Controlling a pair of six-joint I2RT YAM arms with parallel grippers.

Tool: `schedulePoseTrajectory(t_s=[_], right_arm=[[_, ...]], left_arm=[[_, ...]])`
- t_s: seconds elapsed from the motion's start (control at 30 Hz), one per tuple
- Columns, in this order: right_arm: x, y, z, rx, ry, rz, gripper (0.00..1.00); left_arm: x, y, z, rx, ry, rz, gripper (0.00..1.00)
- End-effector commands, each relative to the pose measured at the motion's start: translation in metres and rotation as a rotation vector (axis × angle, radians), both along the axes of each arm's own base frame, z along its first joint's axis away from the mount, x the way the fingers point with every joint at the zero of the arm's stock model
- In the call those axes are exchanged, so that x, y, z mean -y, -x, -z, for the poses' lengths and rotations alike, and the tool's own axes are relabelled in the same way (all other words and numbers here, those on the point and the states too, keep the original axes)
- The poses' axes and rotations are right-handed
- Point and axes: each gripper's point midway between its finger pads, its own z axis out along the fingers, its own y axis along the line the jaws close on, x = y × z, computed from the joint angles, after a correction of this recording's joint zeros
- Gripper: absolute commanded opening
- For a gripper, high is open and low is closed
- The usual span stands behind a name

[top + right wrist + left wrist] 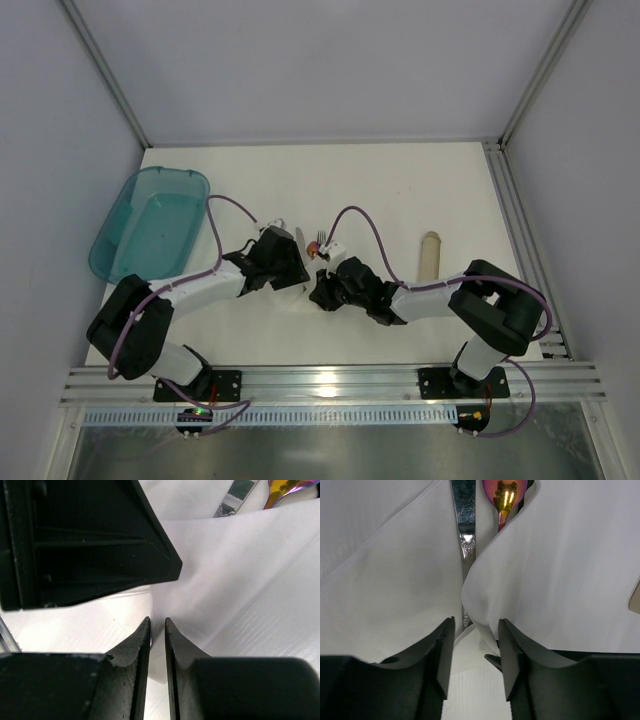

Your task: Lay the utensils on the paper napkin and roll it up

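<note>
Left pincer (476,625): jaws spread partway, with a clear gap between the fingers (445,650). A raised fold of the napkin (560,580) drops into that gap and lies against the right-hand finger; it doesn't look clamped. Straight ahead of the left pincer, the knife (464,510), spoon and fork (504,495) lie side by side on the napkin, knife on the left, iridescent spoon on the right with the fork beside it. The napkin flap curls over from the right, covers the spoon's handle and runs along the knife's. In the top view the fork tines and knife tip poke out just beyond both pincers. Right pincer (157,622): jaws nearly together, only a thin slit, napkin right at the tips. Can't tell whether it nips the sheet. The left pincer's black body sits close, ahead and to its left. Teal tub (150,225) is well off to the left of the left pincer, tan tube (430,255) off to the right of the right pincer. Both are on the table (420,190), apart from the napkin.
</note>
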Motion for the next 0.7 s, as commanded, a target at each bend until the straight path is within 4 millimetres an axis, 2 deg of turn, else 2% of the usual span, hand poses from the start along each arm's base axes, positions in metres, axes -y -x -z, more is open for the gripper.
schedulePoseTrajectory(t_s=[0.0,0.4,0.53,0.67], right_arm=[[-0.011,-0.005,-0.018,0.042,-0.063,-0.002,0.20],[-0.010,0.002,-0.023,0.035,-0.098,-0.018,0.26],[-0.008,0.004,-0.021,0.033,-0.096,-0.016,0.27],[-0.007,0.005,-0.019,0.029,-0.095,-0.017,0.27]], left_arm=[[0.002,-0.010,-0.004,0.034,0.003,-0.004,0.40],[-0.002,-0.008,0.002,0.025,-0.022,0.006,0.24],[-0.008,-0.004,0.007,0.018,-0.045,0.005,0.24],[-0.014,-0.003,0.007,0.029,-0.055,-0.012,0.30]])
